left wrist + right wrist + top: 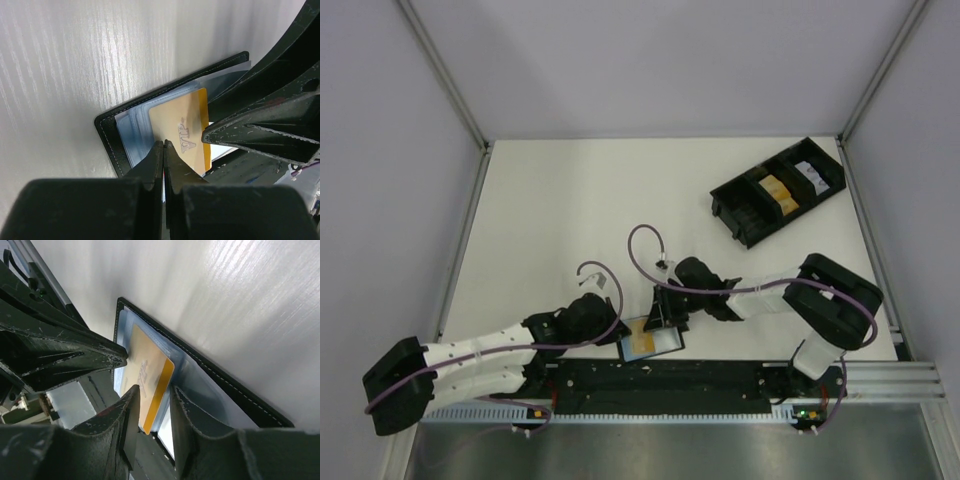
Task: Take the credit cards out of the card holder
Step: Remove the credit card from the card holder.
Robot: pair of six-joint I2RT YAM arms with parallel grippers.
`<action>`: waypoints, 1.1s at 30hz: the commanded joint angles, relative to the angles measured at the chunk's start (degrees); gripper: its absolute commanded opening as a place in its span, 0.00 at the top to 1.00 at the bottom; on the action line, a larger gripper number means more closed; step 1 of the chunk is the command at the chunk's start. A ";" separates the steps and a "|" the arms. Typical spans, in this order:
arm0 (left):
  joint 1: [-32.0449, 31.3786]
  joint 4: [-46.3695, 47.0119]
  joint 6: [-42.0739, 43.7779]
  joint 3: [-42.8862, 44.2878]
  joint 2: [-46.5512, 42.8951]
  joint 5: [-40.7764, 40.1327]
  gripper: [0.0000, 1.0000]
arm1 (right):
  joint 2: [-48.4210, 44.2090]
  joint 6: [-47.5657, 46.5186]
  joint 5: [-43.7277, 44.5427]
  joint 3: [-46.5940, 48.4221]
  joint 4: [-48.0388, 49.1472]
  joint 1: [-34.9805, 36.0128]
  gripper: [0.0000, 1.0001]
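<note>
The black card holder (pixel 665 345) lies open near the table's front edge, its blue-grey inside up (pixel 132 132) (pixel 210 390). An orange-yellow credit card (pixel 641 346) (pixel 180 127) (pixel 145 370) marked VIP rests on it, one end lifted off the sleeve. My left gripper (pixel 623 332) (pixel 164 143) is shut, its joined tips against the card's near edge; whether it pinches anything cannot be told. My right gripper (pixel 665 318) (pixel 152 397) comes from the opposite side. It is open and straddles the card's striped end, with a narrow gap showing.
A long black compartmented tray (pixel 778 190) with small items stands at the back right. A black rail (pixel 670 378) runs along the front edge just in front of the holder. Metal frame posts and pale walls bound the table on both sides.
</note>
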 commanded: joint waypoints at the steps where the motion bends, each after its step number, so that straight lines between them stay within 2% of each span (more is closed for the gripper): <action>1: -0.16 0.81 -0.37 -1.48 1.46 -0.17 1.00 | 1.67 2.12 -4.01 -1.81 8.40 -1.20 0.73; 6: -0.16 0.64 -0.72 -1.92 0.68 -0.43 1.00 | 2.46 3.88 -6.03 -3.92 13.24 -2.69 0.95; 8: -0.07 0.28 -0.81 -2.09 0.15 -0.52 1.00 | 2.46 4.23 -6.74 -4.62 14.65 -3.39 1.00; 18: -0.16 -1.74 -1.69 -2.97 0.06 -2.45 1.00 | 2.02 2.57 -9.46 -6.38 15.62 -6.91 1.00; 28: -0.07 -0.51 -1.34 -2.71 1.81 -2.81 1.00 | -0.09 -1.31 -10.43 -6.91 10.51 -10.87 1.00; 33: -0.16 0.28 -1.17 -2.09 3.31 -2.45 1.00 | 1.05 0.10 -12.54 -6.56 13.51 -10.52 0.84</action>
